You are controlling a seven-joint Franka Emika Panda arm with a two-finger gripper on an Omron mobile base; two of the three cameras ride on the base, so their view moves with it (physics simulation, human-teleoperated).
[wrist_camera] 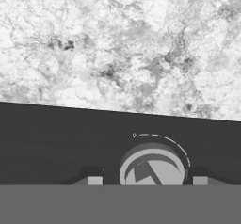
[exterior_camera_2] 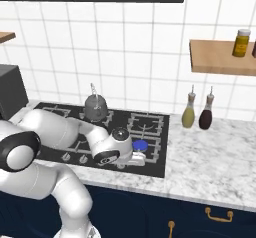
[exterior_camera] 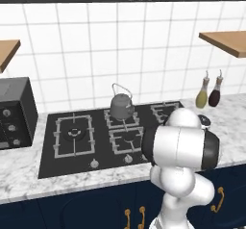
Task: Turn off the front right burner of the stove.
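a round silver knob (wrist_camera: 151,168) sits between the tool's fingertips (wrist_camera: 95,180) on the stove (wrist_camera: 56,138), marbled desk (wrist_camera: 117,44) beyond it.

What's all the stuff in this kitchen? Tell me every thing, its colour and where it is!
stove: one, black glass, set in the counter.
front right burner: one, grey grate, blue glowing disc, by the stove's right edge.
kettle: one, grey, on a back burner.
knobs: several, silver, on the stove's front strip, one between the jaws.
toaster oven: one, black, left of the stove.
bottles: two, one yellow-green, one dark red, on the counter right of the stove.
jar: one, yellow, on the right wooden shelf.
counter: one, white marble, over dark blue cabinets.
gripper: one, light grey tips either side of the knob.
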